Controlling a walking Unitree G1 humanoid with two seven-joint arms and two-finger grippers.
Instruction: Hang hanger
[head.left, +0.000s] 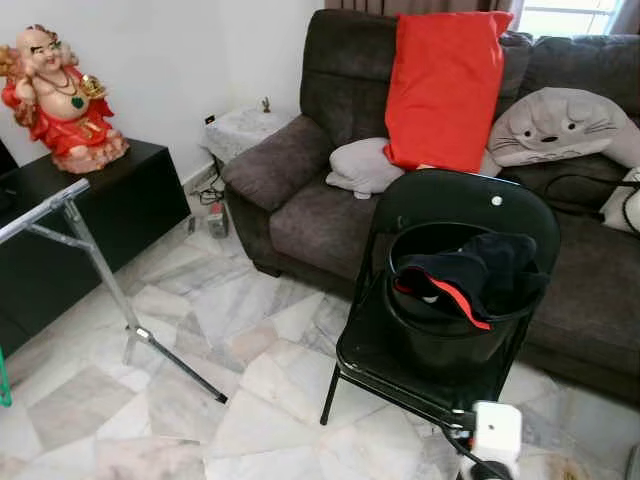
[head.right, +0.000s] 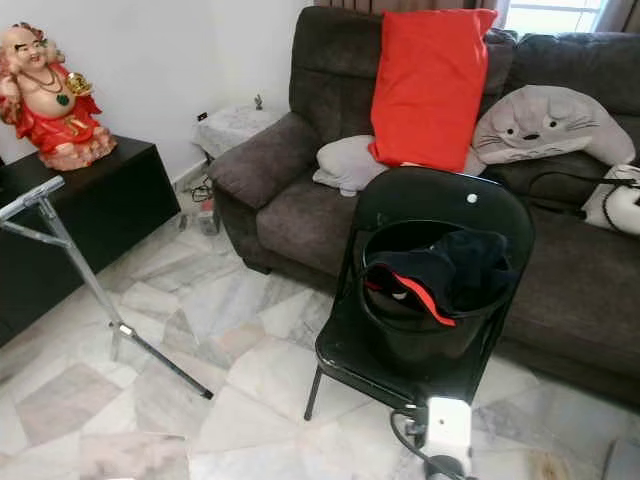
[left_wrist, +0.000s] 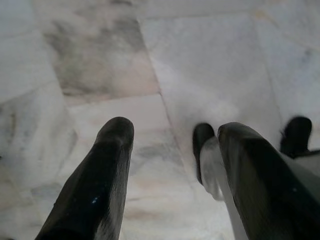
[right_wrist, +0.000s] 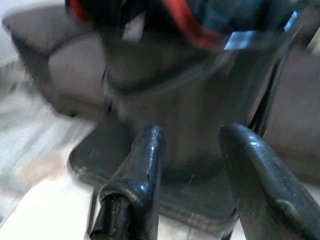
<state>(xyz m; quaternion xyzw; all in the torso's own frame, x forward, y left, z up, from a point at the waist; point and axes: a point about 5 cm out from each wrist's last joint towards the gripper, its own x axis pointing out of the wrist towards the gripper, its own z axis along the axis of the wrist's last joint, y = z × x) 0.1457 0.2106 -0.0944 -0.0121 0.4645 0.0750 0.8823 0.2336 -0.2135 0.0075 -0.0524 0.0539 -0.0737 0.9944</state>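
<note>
At far left of the frame, a metal clothes rack (head.left: 75, 265) is seen standing on the marble floor (head.left: 240, 340). Centre-right, a black bucket (head.left: 445, 330) stuffed with dark clothes (head.left: 480, 270) is parked on a black folding chair (head.left: 440, 210). Part of a green hanger can be made out. The left gripper (left_wrist: 175, 165) is pointed at the floor, fingers spread, nothing held. The right gripper (right_wrist: 192, 165) is aimed at the bucket, also spread apart.

Left end effector (left_wrist: 172, 145) fingers parted, pointing down, right end effector (right_wrist: 192, 145) fingers parted
</note>
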